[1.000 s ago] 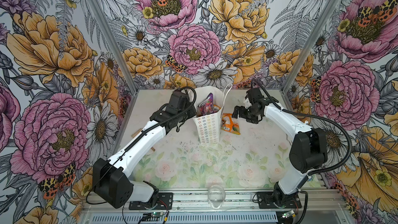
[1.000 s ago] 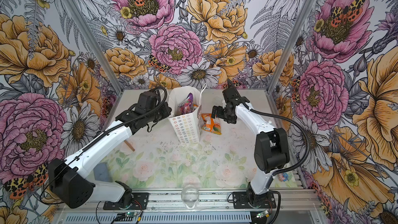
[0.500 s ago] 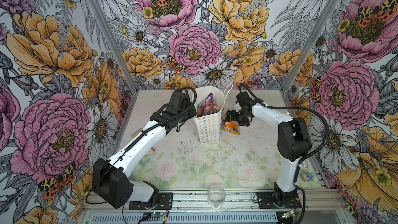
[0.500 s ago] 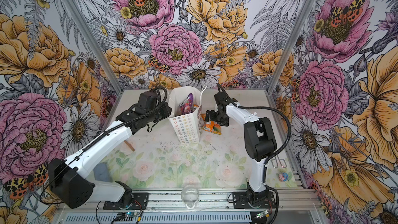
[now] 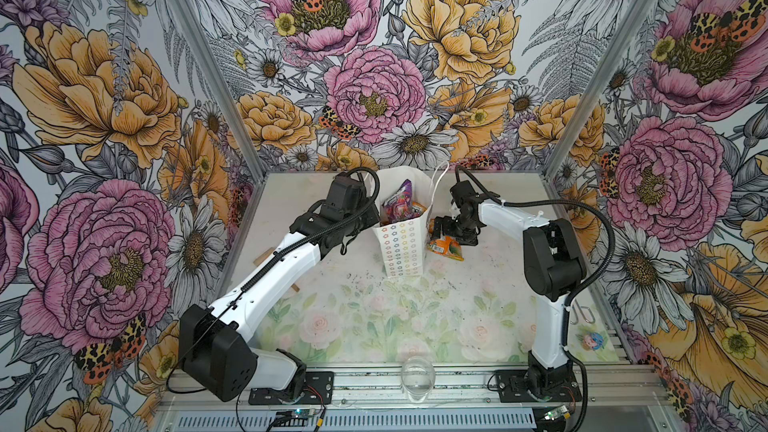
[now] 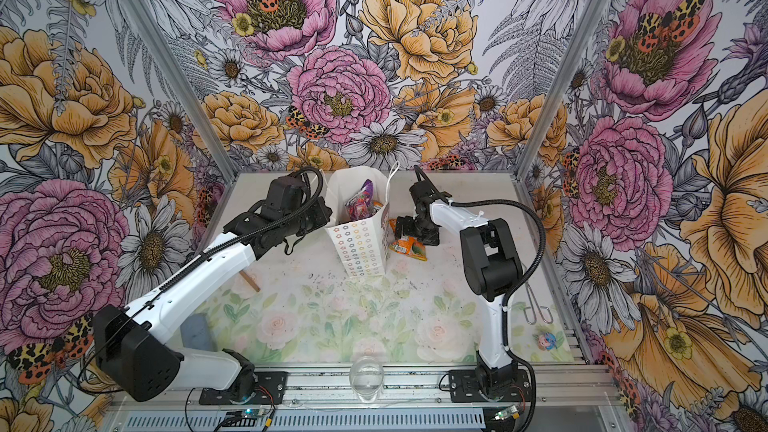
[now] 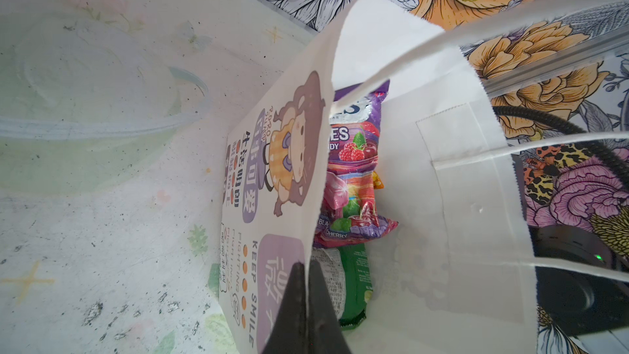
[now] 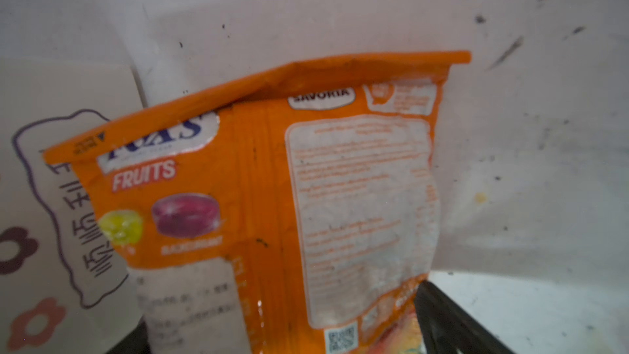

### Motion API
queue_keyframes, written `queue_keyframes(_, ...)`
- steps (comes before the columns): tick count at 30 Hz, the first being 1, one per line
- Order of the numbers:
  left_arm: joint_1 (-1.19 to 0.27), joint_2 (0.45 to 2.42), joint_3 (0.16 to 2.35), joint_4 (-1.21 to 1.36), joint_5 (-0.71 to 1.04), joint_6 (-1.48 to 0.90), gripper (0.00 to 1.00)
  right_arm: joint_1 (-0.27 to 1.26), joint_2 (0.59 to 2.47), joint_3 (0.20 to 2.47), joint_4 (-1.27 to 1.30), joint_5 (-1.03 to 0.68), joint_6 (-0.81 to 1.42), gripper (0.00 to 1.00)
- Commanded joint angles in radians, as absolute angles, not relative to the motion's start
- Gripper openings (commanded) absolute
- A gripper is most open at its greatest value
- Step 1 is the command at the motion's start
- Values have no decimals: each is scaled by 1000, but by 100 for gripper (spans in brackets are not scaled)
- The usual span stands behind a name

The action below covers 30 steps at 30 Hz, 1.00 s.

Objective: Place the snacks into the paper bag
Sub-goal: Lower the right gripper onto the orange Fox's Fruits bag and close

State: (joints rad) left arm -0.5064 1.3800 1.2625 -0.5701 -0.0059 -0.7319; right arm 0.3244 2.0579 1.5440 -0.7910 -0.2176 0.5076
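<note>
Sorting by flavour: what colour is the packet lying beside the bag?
Orange packet, clearest in the right wrist view.

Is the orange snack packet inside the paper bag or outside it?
Outside. The orange packet lies on the table beside the paper bag, with the open right gripper over it.

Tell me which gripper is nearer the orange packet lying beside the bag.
Right. The right gripper is open, its jaws either side of the orange packet on the table. The left gripper is shut on the paper bag rim, on the bag's opposite side.
</note>
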Motion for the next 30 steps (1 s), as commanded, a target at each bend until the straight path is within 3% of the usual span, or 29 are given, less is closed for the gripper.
queue_keyframes(1,-509,1387,1287,-534,-7,-736,0,334,2090,1572,-779,-173,495,100)
queue_keyframes(9,-508,1389,1287,-535,-6,-736,0,347,2117,1563,-781,-147,500,95)
queue_keyframes(18,-508,1388,1289,-534,-5,-738,0,353,2109,1539,-780,-147,502,71)
queue_keyframes(30,-511,1390,1291,-534,-1,-738,0,340,1996,1519,-791,-165,493,29)
